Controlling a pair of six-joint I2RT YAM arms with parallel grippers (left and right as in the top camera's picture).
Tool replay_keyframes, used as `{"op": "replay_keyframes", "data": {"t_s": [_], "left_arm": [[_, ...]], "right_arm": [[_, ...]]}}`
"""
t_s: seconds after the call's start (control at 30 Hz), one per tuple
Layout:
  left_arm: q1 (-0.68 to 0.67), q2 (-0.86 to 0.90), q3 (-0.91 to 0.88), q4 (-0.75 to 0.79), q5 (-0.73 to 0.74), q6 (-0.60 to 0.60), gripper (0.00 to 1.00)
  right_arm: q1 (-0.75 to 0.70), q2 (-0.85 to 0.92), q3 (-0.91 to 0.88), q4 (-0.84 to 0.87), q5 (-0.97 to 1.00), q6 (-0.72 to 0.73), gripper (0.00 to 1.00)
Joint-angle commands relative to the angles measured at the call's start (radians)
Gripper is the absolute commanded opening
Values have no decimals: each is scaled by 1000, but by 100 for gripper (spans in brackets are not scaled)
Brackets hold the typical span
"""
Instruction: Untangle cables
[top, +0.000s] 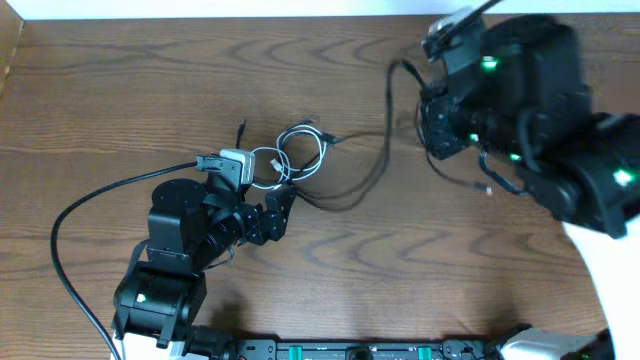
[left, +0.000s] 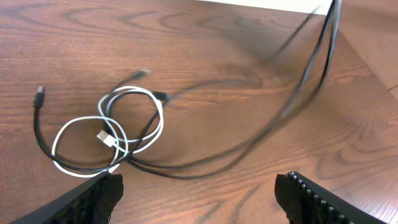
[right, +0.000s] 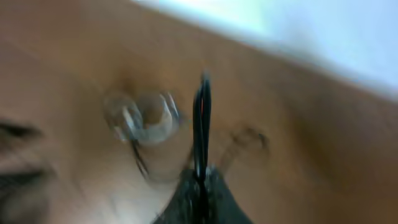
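Observation:
The cables lie knotted mid-table: a white cable (top: 300, 155) (left: 55, 144) in loops, with a black cable (top: 370, 165) (left: 205, 163) threaded through it. My left gripper (top: 272, 212) (left: 199, 185) hovers open just in front of the knot, fingers wide apart and nothing between them. The black cable runs right and rises off the table to my right gripper (top: 432, 98) (right: 202, 180), which is shut on it. The right wrist view is blurred. It shows the black cable (right: 202, 118) standing straight up from the closed jaws and the white loops (right: 146, 118) beyond.
A thick black lead (top: 70, 215) curves from the left arm across the left of the table. A black rail (top: 360, 350) runs along the front edge. The table's far edge (top: 250, 18) meets a white wall.

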Motion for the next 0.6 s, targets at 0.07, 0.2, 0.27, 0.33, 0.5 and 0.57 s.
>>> {"op": "replay_keyframes", "data": {"t_s": [0.07, 0.2, 0.27, 0.33, 0.5, 0.57], "left_arm": [[3, 0, 5, 3, 68, -2, 84], [2, 0, 5, 3, 69, -2, 85], [2, -1, 5, 3, 69, -2, 85], [2, -1, 5, 3, 69, -2, 85], [3, -1, 6, 20, 45, -1, 85], [3, -3, 11, 54, -138, -29, 85]], "right_arm": [[-3, 55, -175, -82, 135, 96, 19], [-2, 63, -303, -74, 66, 76, 92], [-2, 67, -359, -40, 17, 37, 99], [2, 71, -423, 35, -91, -25, 99], [32, 79, -597, 291, -306, -129, 95], [57, 101, -686, 427, -306, -97, 83]]}}
